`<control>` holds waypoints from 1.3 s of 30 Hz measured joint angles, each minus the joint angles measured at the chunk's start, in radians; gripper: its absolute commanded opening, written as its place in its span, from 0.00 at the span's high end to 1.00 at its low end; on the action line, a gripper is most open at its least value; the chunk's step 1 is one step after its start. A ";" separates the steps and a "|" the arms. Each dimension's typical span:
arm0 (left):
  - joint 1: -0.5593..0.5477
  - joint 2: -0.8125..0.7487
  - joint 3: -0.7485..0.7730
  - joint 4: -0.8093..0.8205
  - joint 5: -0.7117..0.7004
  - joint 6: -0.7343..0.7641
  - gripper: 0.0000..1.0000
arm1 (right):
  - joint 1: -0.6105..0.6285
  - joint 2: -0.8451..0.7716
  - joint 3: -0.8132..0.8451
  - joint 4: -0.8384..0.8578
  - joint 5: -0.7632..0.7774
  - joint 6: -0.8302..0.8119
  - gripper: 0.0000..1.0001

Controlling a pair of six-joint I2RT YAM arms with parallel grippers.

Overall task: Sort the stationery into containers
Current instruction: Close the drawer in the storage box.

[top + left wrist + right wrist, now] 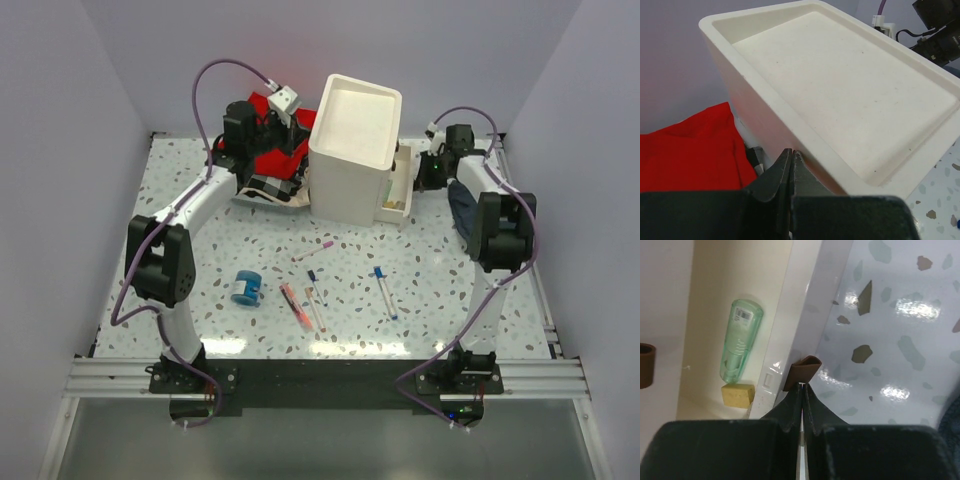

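The white drawer unit [355, 150] stands at the back middle, with one drawer [400, 188] pulled out to its right. Inside that drawer lie a green tube [740, 340] and a beige eraser [738, 394]. My right gripper [803, 385] is shut on the drawer's brown handle [805, 371]. My left gripper [791, 152] is shut and holds nothing, its tips against the unit's upper left wall [760, 115]. On the table lie a blue tape roll [246, 287], an orange-red marker [294, 304], a pink-capped pen [313, 250] and two blue-capped pens [383, 290].
A stack of red and checked cloths [265, 165] lies left of the unit, under my left arm. A dark blue cloth [462, 205] lies by the right arm. A second brown handle [644, 365] shows on the unit's front.
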 measured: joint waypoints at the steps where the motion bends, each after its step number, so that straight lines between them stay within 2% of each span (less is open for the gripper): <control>1: 0.000 0.000 0.001 -0.001 0.000 0.000 1.00 | 0.005 0.000 0.003 0.000 -0.006 0.008 1.00; 17: -0.017 0.001 0.007 -0.025 -0.025 0.023 1.00 | 0.057 0.047 -0.019 0.153 -0.199 0.286 0.96; 22: -0.026 0.001 0.007 -0.033 -0.042 0.026 1.00 | 0.057 0.051 -0.034 0.187 -0.214 0.340 0.94; 24: -0.028 0.001 0.009 -0.037 -0.050 0.032 1.00 | 0.056 0.051 -0.037 0.193 -0.220 0.351 0.90; 25: -0.029 0.001 0.009 -0.039 -0.053 0.034 0.79 | 0.056 0.051 -0.037 0.191 -0.220 0.349 0.86; 26: -0.030 0.001 0.010 -0.041 -0.058 0.040 0.70 | 0.056 0.051 -0.034 0.180 -0.217 0.341 0.76; 27: -0.031 0.001 0.011 -0.042 -0.062 0.049 0.64 | 0.058 0.051 -0.029 0.171 -0.208 0.329 0.71; 28: -0.033 0.001 0.012 -0.045 -0.080 0.055 0.52 | 0.060 0.051 -0.019 0.145 -0.186 0.306 0.69; 29: -0.033 0.001 0.016 -0.052 -0.097 0.061 0.48 | 0.061 0.051 -0.012 0.124 -0.167 0.286 0.66; 34: -0.037 0.001 0.034 -0.082 -0.173 0.101 0.29 | 0.044 0.030 -0.002 0.027 -0.119 0.134 0.63; 39: -0.037 0.001 0.034 -0.106 -0.209 0.120 0.24 | -0.022 -0.066 -0.099 0.037 -0.135 -0.043 0.60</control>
